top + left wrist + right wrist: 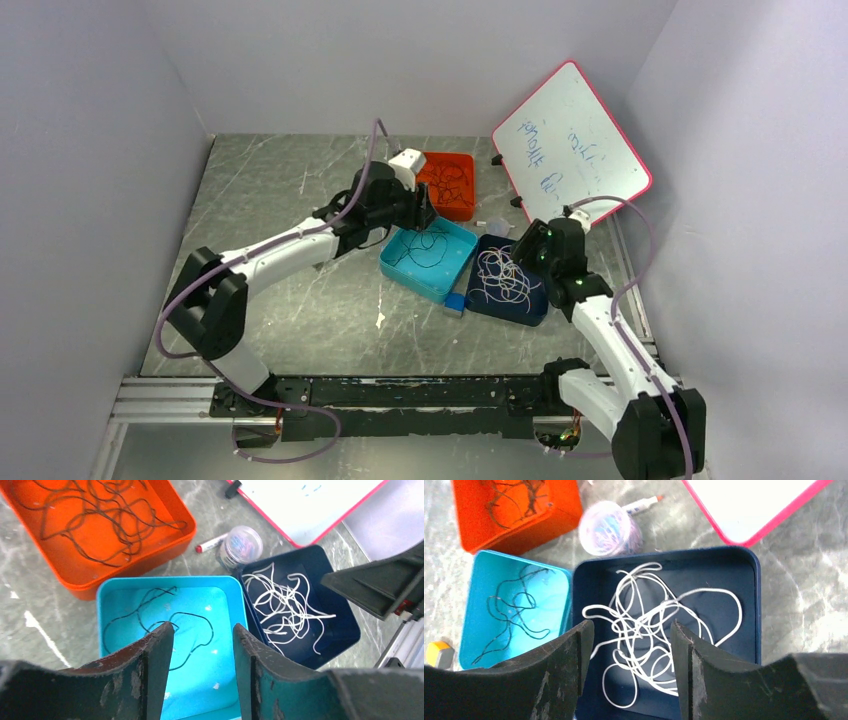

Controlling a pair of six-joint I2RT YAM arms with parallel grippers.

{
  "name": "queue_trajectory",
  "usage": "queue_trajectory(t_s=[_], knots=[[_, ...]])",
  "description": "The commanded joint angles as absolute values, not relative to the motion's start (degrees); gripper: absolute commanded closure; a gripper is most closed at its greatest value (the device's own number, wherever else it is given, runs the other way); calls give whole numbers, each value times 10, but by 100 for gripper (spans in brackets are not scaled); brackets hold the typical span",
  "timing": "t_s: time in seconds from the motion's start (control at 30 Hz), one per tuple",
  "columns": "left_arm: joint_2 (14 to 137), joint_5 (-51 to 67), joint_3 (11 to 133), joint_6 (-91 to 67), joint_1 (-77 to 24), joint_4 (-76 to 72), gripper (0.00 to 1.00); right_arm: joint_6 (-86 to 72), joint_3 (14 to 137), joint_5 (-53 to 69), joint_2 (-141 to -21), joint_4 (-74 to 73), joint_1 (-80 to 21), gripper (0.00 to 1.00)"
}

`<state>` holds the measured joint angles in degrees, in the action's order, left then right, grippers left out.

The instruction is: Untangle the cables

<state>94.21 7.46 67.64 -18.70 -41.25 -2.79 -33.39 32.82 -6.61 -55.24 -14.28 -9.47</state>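
Cables (646, 625) tangled in navy tray (724, 575); neighbouring cup (609, 527) most distinct in wrist views.

The left arm (285, 245) reaches from the near left toward the far middle, elbow raised and forearm stretched out to the right. The left gripper (202, 630) points right and slightly down, its jaws apart with nothing between them. The right arm (610, 335) rises from the near right and leans far and left, bent at the wrist. The right gripper (630, 627) points far and left, slanting down over the surface, its jaws spread wide and holding nothing.
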Motion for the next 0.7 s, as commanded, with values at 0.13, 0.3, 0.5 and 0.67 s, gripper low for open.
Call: queue_trajectory(t_s=[0.13, 0.3, 0.5, 0.67], knots=[[861, 40, 661, -194, -339, 11, 46, -238, 423, -23, -514, -96, -92, 31], [787, 6, 650, -192, -264, 61, 41, -174, 513, 30, -531, -70, -92, 24], [650, -131, 628, -148, -217, 133, 23, -127, 544, 63, -514, -39, -92, 7], [545, -227, 596, -144, -211, 178, 10, -131, 511, 23, -470, -35, -92, 0]])
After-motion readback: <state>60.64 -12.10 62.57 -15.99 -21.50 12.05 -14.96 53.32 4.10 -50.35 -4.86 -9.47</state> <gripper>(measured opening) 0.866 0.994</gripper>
